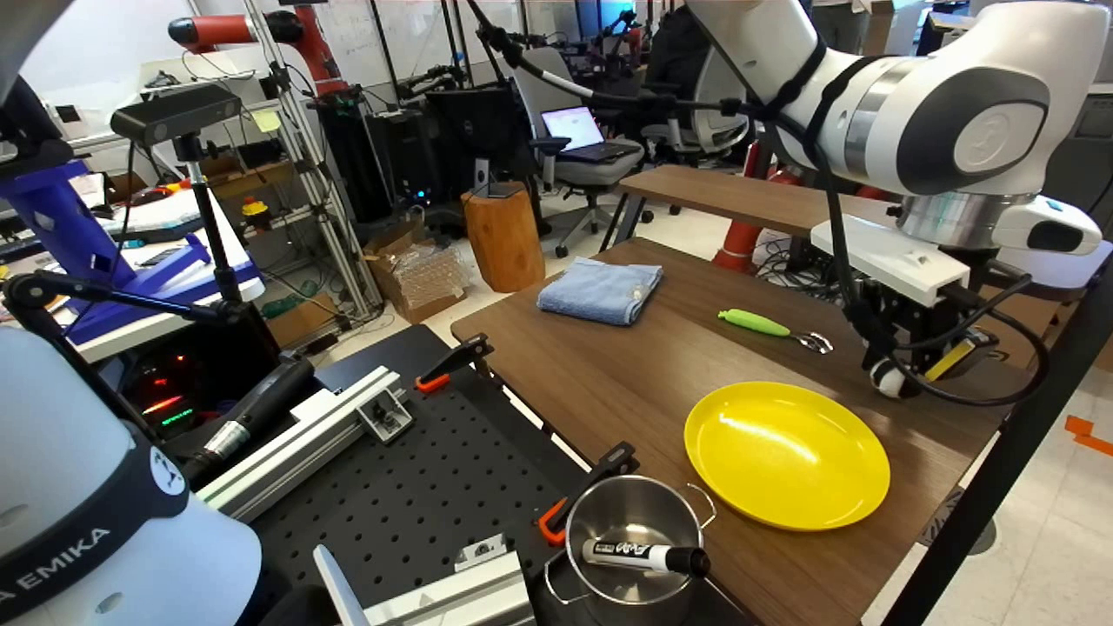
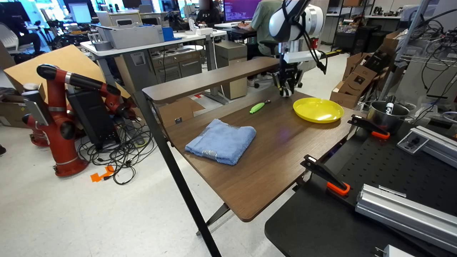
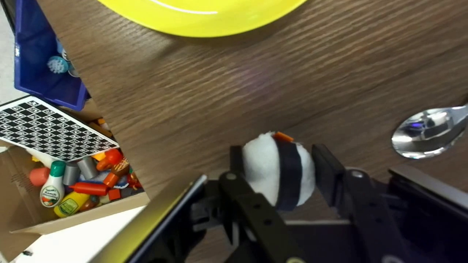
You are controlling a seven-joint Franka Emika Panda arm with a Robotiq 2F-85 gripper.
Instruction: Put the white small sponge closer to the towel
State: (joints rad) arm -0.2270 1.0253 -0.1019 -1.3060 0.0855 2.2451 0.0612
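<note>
In an exterior view I look obliquely down past the black board (image 1: 435,496) and across the desk (image 1: 609,374), pot (image 1: 630,513) near the lens; in an exterior view I look along the desk from the towel (image 2: 221,141) end, yellow plate (image 2: 319,110) farther off. Both exterior views share all of those. Wrist view sits very near, facing steeply down past my tool (image 3: 279,168) to the desk, with the plate's edge and a metal spoon end (image 3: 429,132) in common with them.
</note>
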